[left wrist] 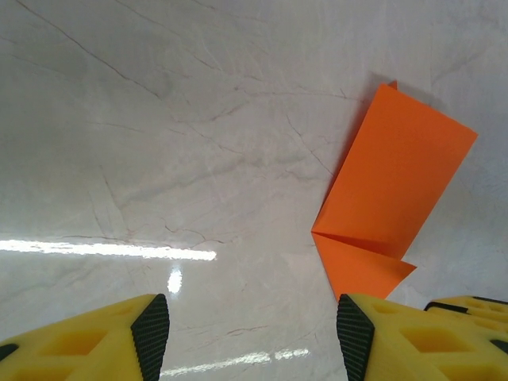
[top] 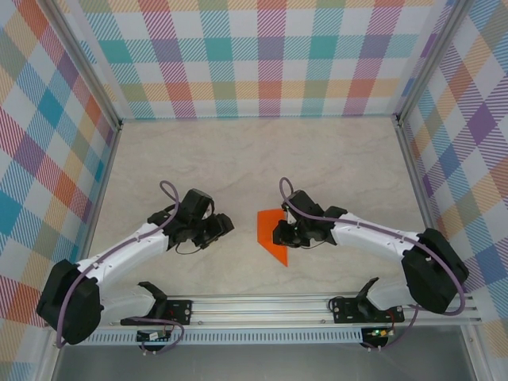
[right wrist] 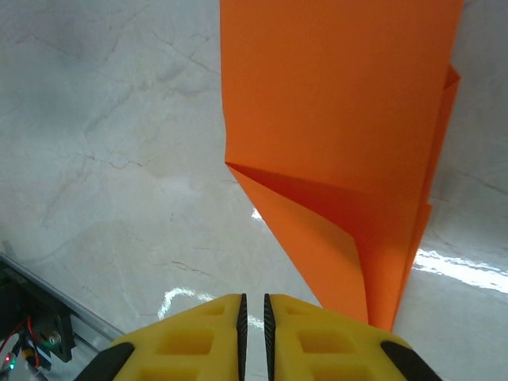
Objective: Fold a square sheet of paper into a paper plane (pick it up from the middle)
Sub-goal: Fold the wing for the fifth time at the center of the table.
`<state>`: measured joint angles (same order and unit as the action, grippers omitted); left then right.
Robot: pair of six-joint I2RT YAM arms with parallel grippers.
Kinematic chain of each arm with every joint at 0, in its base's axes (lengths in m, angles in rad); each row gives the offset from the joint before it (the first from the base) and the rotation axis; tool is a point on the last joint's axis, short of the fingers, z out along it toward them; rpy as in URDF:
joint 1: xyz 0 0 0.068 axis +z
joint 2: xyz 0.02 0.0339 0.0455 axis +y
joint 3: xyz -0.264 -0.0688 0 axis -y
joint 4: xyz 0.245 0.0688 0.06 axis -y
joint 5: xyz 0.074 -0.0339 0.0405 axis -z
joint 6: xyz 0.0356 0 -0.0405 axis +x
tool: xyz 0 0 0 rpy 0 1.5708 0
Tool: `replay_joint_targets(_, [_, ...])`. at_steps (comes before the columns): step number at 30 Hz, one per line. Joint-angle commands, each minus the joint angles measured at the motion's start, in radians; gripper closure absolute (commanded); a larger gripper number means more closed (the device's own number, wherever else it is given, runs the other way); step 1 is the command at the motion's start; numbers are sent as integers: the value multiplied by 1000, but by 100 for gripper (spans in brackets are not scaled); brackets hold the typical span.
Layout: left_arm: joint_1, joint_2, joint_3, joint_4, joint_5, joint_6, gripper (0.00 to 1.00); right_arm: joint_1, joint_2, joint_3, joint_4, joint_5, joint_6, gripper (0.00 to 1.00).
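The bright orange folded paper sheet [top: 271, 232] is lying midway between the table's left and right edges, its long axis running from the far edge toward the near edge. The right claw [right wrist: 253, 305] is sitting pinched together just beside it, apparently gripping nothing. The left claw [left wrist: 252, 325] is hovering farther off, parted and empty.

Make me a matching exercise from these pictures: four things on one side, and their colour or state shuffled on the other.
Things:
1. left claw
2. right claw
3. paper
4. back wall

States:
A. plaid in many colours
B. shut
C. orange, partly folded
D. open

Pairs: 1-D, 2-B, 3-C, 4-A
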<state>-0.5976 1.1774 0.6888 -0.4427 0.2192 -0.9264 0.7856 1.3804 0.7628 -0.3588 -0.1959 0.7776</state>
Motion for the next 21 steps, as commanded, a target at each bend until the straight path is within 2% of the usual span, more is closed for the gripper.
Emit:
replay_joint_targets(1, [-35, 33, 36, 45, 36, 10, 40, -26, 34, 4, 18, -50, -3, 85])
replay_joint_targets(8, [-91, 134, 72, 103, 63, 2, 40, -92, 80, -48, 114, -138, -15, 84])
replay_joint_targets(21, [-147, 282, 142, 157, 84, -20, 40, -186, 155, -137, 229, -208, -23, 84])
